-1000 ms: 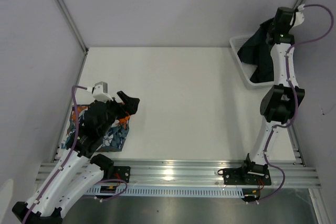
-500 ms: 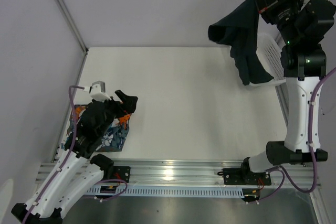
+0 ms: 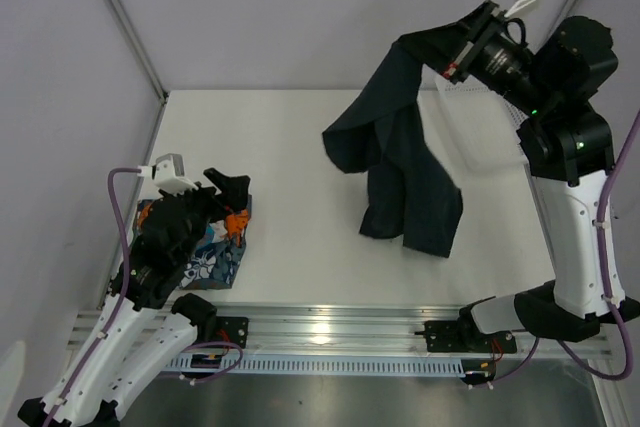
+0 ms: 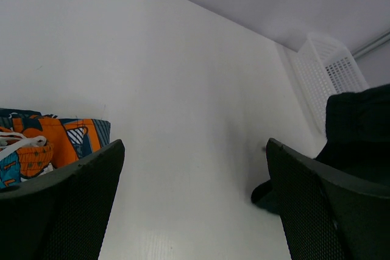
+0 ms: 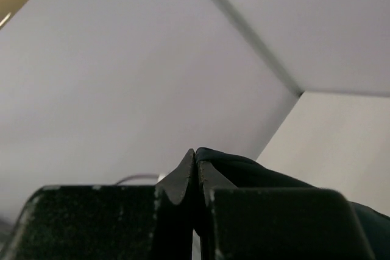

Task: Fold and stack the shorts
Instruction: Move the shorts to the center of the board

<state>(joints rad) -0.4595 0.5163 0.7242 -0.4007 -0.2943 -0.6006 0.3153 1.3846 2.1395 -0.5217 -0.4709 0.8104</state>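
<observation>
One dark shorts (image 3: pixel 408 169) hanging lengthwise, right gripper (image 3: pixel 452 59) pinching top

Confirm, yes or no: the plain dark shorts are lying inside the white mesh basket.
No, the dark shorts hang from the shut right gripper, out over the table.

Obs: left arm (image 3: pixel 120 347) low and folded at the near-left corner, wrist tipped forward. Its left gripper (image 3: pixel 228 197) has jaws spread wide with nothing between them.

The right arm (image 3: pixel 575 227) stands tall from its base, forearm angled leftward. Its right gripper (image 3: pixel 460 47) is held high, jaws pinched tight on a fold of the dark shorts (image 3: pixel 405 162).
</observation>
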